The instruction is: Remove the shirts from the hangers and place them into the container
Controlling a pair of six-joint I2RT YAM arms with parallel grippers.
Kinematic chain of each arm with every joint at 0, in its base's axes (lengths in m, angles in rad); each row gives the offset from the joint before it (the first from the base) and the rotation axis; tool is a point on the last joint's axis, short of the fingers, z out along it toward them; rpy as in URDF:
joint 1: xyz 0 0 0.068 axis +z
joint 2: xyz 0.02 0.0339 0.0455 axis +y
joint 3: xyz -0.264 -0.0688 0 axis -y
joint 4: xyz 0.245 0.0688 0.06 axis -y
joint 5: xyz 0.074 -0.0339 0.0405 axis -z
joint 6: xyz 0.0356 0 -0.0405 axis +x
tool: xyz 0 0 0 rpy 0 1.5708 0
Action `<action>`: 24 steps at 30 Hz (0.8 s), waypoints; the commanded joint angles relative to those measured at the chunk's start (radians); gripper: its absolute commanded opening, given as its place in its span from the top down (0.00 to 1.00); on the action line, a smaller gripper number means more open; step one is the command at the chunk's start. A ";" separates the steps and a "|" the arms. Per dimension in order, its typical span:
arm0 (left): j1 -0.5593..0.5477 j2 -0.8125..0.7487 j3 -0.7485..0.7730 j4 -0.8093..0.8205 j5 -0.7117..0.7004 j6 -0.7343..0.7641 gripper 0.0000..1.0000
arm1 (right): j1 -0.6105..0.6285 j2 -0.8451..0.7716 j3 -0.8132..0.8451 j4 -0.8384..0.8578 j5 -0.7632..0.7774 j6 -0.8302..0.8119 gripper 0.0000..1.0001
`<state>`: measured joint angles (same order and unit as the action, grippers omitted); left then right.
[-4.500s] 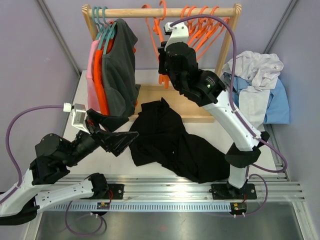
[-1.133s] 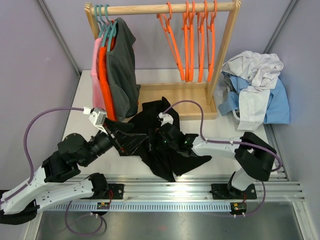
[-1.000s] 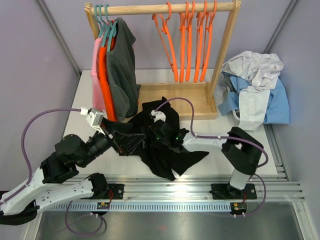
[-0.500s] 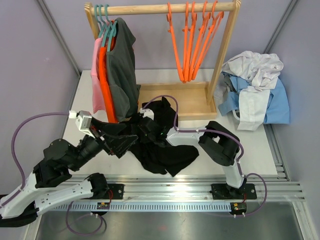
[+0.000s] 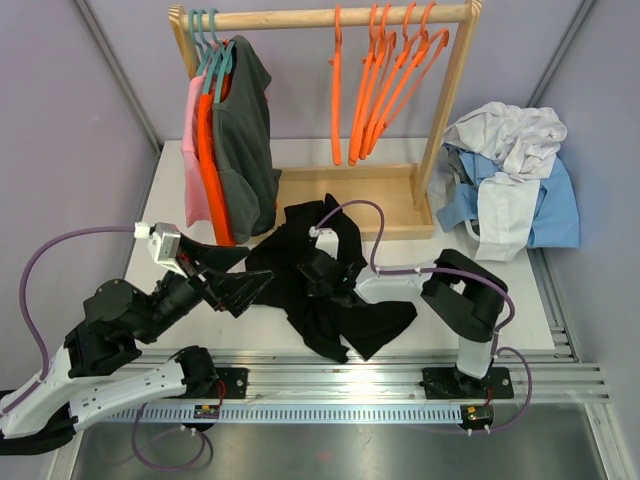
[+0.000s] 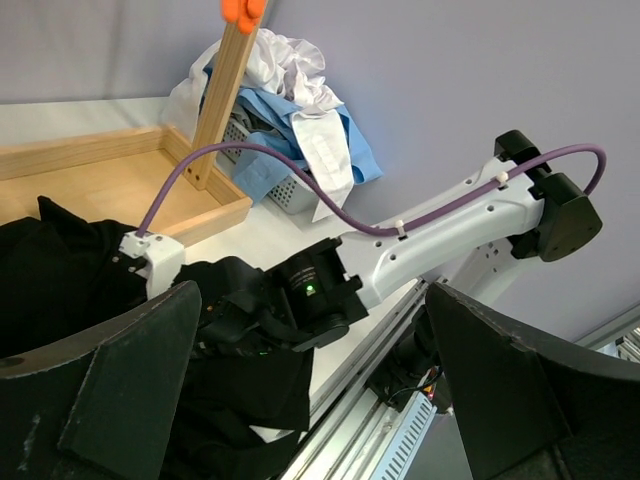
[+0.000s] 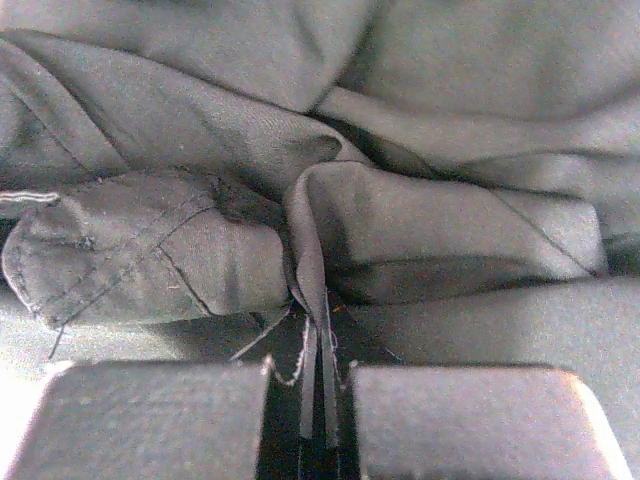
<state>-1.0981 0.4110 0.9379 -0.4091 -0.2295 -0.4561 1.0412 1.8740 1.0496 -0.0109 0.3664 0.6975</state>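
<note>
top view: a black shirt (image 5: 345, 300) lies crumpled on the white counter (image 5: 165, 200), near the front, between the two arms. the right pincer (image 5: 308, 272) is down on the left part of this shirt, its arm folded low across the cloth. the left pincer (image 5: 236, 276) hangs just left of the shirt, its fingers spread wide and holding nothing. at the far edge stands a wooden rack (image 5: 320, 18). on its left end hang a pink shirt (image 5: 189, 165), an orange shirt (image 5: 208, 175) and a dark grey shirt (image 5: 245, 130) on teal hangers (image 5: 204, 30). bare orange hangers (image 5: 385, 80) hang on the right end. to the far right, white and light blue shirts (image 5: 510, 170) are heaped together.

left wrist view: the left pincer's two dark fingers (image 6: 100, 390) stand far apart at the frame's sides. between them the right arm (image 6: 440, 230) reaches onto the black shirt. beyond it, the heap of white and blue shirts spills over a white mesh container (image 6: 268, 178) beside the rack's post.

right wrist view: the right pincer is closed tight on a thin fold of the black shirt, pinched between its pads (image 7: 150, 420).
</note>
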 commanded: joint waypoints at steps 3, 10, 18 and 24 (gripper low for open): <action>-0.005 -0.012 0.010 0.043 -0.005 0.014 0.01 | 0.005 -0.146 -0.109 -0.208 0.114 0.019 1.00; -0.003 0.003 0.001 0.056 -0.005 0.023 0.01 | 0.026 -0.571 -0.172 -0.386 0.258 0.007 1.00; -0.003 0.055 0.039 0.066 0.012 0.050 0.01 | 0.037 -0.903 -0.126 -0.651 0.486 0.011 1.00; -0.003 0.084 0.058 0.072 0.016 0.051 0.01 | 0.036 -1.128 0.021 -0.836 0.676 -0.029 1.00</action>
<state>-1.0981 0.4789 0.9493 -0.3939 -0.2279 -0.4248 1.0710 0.8295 0.9638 -0.7334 0.8291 0.6903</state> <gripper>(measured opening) 0.987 0.011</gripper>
